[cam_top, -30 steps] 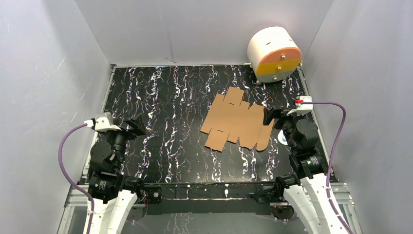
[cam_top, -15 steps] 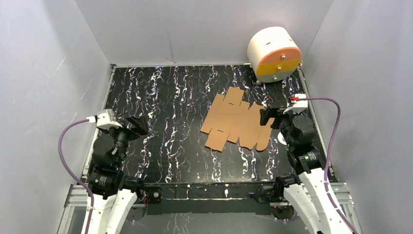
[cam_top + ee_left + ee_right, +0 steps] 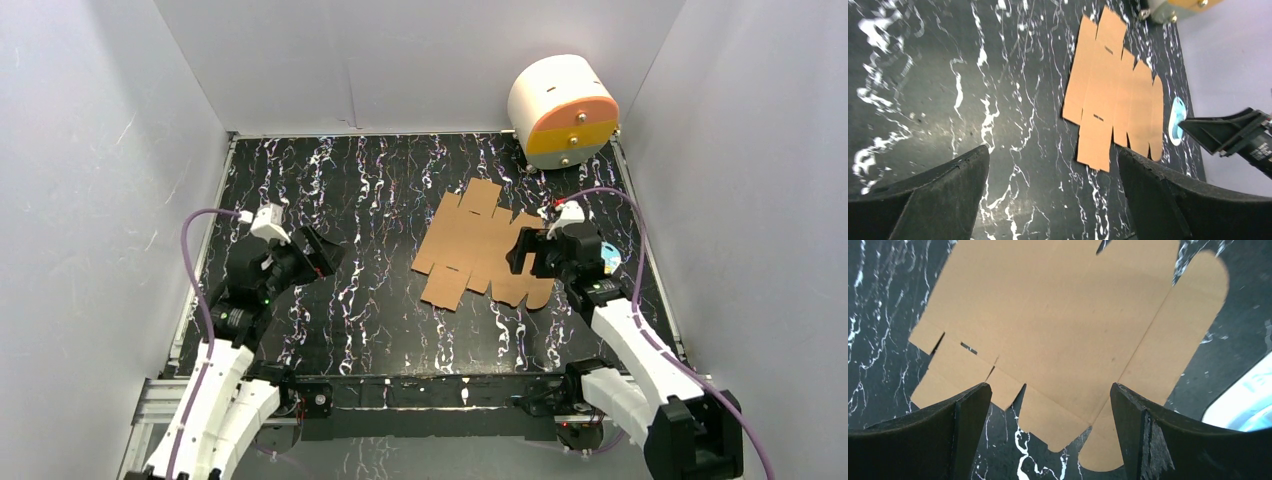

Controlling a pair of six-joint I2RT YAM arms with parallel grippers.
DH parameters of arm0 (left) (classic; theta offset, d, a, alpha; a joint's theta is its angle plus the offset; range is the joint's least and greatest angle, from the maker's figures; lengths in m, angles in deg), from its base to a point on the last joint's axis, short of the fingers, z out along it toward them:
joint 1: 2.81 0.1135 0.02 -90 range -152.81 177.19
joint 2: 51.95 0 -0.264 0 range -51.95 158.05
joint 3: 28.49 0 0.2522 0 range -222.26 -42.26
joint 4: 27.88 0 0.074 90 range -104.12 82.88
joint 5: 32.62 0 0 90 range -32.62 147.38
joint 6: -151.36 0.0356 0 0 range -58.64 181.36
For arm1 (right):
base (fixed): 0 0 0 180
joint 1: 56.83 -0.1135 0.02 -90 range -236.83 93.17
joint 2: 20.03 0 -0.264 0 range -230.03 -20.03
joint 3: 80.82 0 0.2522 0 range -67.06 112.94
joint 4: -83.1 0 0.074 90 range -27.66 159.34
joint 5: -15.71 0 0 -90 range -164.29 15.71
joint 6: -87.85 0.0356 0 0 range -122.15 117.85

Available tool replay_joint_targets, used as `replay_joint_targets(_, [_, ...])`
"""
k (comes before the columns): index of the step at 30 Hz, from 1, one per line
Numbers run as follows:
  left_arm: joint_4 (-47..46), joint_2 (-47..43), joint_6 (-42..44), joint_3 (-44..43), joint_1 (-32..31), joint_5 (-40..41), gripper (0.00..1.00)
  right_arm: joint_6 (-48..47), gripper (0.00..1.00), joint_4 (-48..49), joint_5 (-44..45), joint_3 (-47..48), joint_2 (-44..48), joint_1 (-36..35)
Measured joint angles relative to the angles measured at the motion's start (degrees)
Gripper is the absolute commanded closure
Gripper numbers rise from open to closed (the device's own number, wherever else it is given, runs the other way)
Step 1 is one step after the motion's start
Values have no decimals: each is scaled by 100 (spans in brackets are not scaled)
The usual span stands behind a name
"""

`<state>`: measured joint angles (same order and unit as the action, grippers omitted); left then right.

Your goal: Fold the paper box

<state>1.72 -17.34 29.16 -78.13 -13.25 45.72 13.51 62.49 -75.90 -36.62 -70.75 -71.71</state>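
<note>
Object: paper box (image 3: 485, 250), a flat die-cut sheet of plain brown corrugated cardboard with flaps and slots, not yet folded at any crease.
Location: lying flat on the black white-veined desk (image 3: 370, 200), right of centre, about midway between near and far edges.
Long axis: judged to run roughly near-to-far with a slight tilt; the creases follow it. The rounded flap forms the sheet's right edge, the slotted tabs sit at its near and far ends.
Right tool (image 3: 520, 255): fingers spread wide, nothing between them. It hangs over the right side of the sheet by the rounded flap; it is not touching the sheet.
Left tool (image 3: 320, 255): fingers spread wide, empty, over bare desk well to the left of the sheet and pointed toward it.
Key relation: the sheet lies directly under and ahead of the right tool, but off to the right of the left tool. The right arm is clearly nearer.
Judgement: first fold likely starts from the right edge.
Surroundings: white cylinder with orange-and-yellow face (image 3: 562, 110) at the far right corner, apart from the sheet; small light-blue and white oblong piece just right of it.
</note>
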Motion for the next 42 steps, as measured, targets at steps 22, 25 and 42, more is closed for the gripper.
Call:
replay_joint_targets(22, [-3364, 3355, -2855, 1414, -2551, 225, 15, 275, 5, 866, -907, -592, -1222, -44])
replay_joint_targets(25, [-3512, 3571, -2951, 1414, -2627, 323, 16, 352, 7, 876, -975, -671, -1390, -83])
replay_joint_targets(42, [-3602, 3161, -3187, 1716, -2682, 988, 28, 1123, 9, 1305, -1016, -815, -1565, -1447])
